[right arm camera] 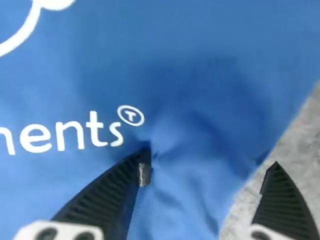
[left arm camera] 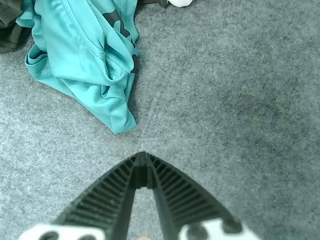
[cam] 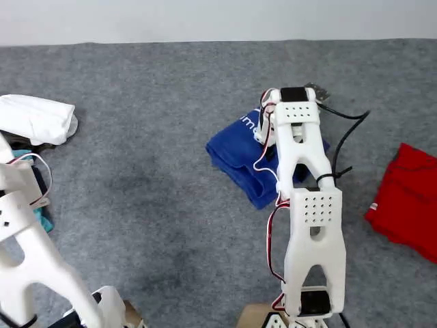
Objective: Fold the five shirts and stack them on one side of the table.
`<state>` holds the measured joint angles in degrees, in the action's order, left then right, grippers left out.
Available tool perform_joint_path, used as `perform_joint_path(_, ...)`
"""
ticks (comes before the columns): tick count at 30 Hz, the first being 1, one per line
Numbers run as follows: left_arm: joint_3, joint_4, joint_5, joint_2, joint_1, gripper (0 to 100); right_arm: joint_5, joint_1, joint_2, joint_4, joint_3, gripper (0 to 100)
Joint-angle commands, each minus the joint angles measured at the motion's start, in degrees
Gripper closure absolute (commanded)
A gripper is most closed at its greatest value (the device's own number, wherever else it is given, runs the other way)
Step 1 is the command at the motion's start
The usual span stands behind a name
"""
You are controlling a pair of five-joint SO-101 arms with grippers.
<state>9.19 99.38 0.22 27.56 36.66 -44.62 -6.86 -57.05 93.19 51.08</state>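
While the left gripper [left arm camera: 142, 156] rests with jaws together, the right gripper [right arm camera: 210, 170], jaws apart, could pinch too little blue shirt [right arm camera: 200, 65] and drop it.

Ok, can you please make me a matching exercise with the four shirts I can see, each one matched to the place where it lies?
Things:
1. blue shirt
2. red shirt
3. white shirt
4. teal shirt

Places:
A. crumpled, just ahead of the shut left gripper
B. at the right edge of the high view
C. under the open right gripper
D. at the left edge of the high view, on the far side

Pairs: 1-C, 2-B, 3-D, 4-A
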Motion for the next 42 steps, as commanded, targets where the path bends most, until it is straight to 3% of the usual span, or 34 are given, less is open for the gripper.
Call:
perform_joint_path(1, -0.2, 0.2, -0.4, 1.0, -0.3, 100, -0.7, 0.0, -1.2, -3.1, 2.6, 64.5)
perform_joint_path(21, -0.2, 0.2, -0.4, 1.0, -0.3, 100, -0.9, 0.1, -4.4, -5.4, 2.7, 65.6)
perform_joint_path(32, -0.2, 0.2, -0.4, 1.0, -0.3, 100, 1.0, 0.2, -3.9, -5.8, 2.7, 98.7)
perform_joint_path(39, -0.2, 0.2, -0.4, 1.1, -0.3, 100, 2.8, 1.4, -0.2, 0.3, 9.3, 98.9)
perform_joint_path(42, -0.2, 0.2, -0.4, 1.3, -0.3, 100, 7.6, 2.2, 1.5, 4.3, 14.1, 98.9)
